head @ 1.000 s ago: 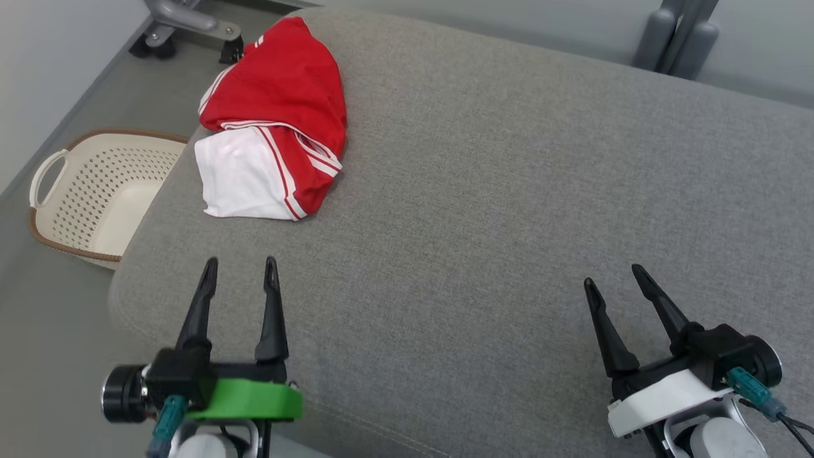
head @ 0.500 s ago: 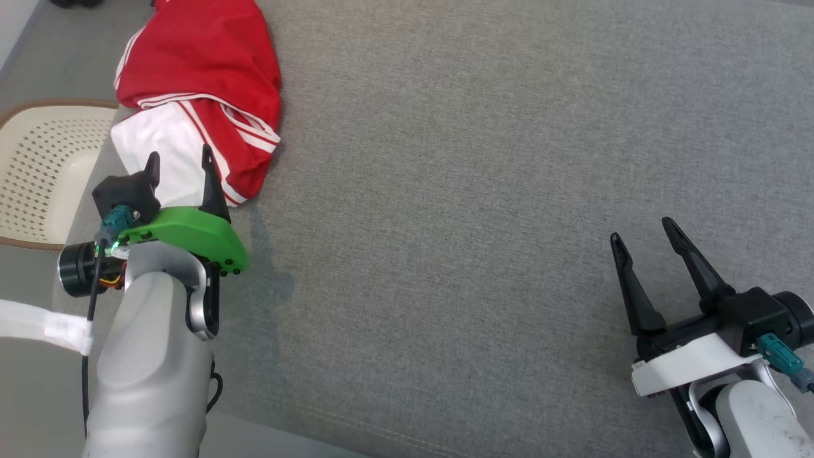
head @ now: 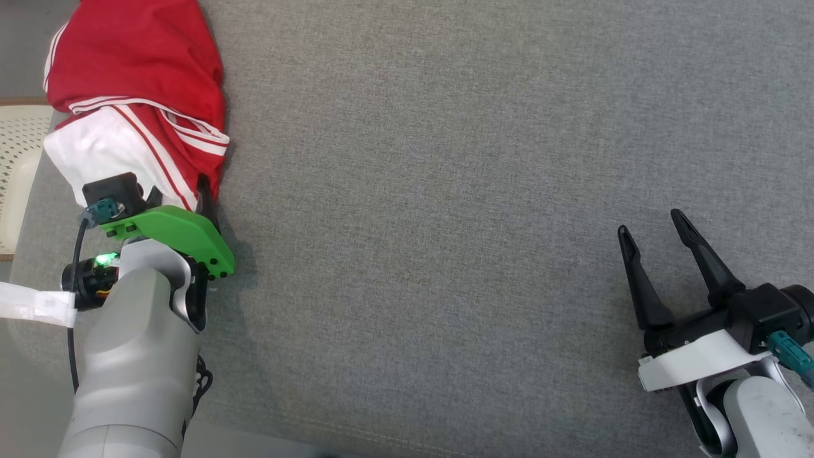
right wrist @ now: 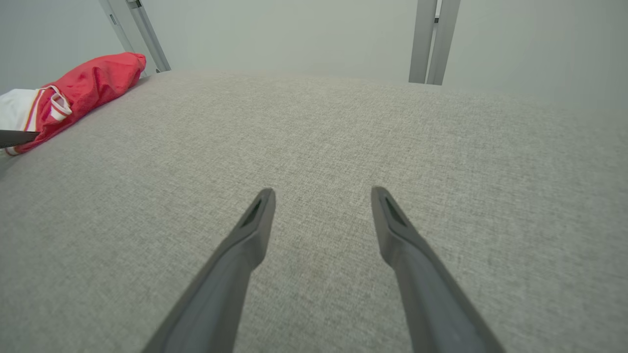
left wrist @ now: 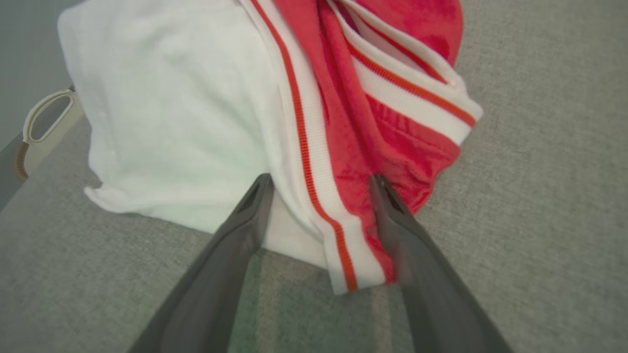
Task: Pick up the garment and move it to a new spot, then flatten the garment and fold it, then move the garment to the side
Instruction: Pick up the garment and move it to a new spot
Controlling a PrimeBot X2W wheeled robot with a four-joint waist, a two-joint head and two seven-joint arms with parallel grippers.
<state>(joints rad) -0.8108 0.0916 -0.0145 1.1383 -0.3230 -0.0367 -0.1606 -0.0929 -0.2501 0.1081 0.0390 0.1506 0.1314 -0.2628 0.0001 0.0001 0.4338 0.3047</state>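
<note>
**One garment [head: 133, 83], two grippers, both spread wide**

One garment lies on the grey cushion [head: 445, 191]. It is close to the cushion's left edge and toward the far side. It is red with white stripes, and one piece of it is plain white. It is bunched up, not flat.

One cream basket [head: 16, 159] with little holes sits on the floor just past the cushion's left edge, beside the garment. Two grey metal posts [right wrist: 434, 39] stand behind the cushion's far edge.

The left gripper [left wrist: 320, 180] is at the near end of the garment. Its pale arm [head: 133, 356] comes up from the near left corner, and the wrist tips down toward the cloth. A green cover [head: 172, 232] sits on top of the wrist. Its two dark fingers [left wrist: 221, 274] are spread apart. One tip is over the white cloth and the other is over the red cloth. The striped hem sits between them, and they are not pinching it.

The right gripper [head: 650, 221] is by the cushion's near right corner, well apart from the garment. Its two fingers are spread apart too, with just grey cushion between them. They point to the far edge and lean a little to the left. A white cover [head: 693, 369] sits on its wrist. I cannot tell if this gripper touches the cushion.
</note>
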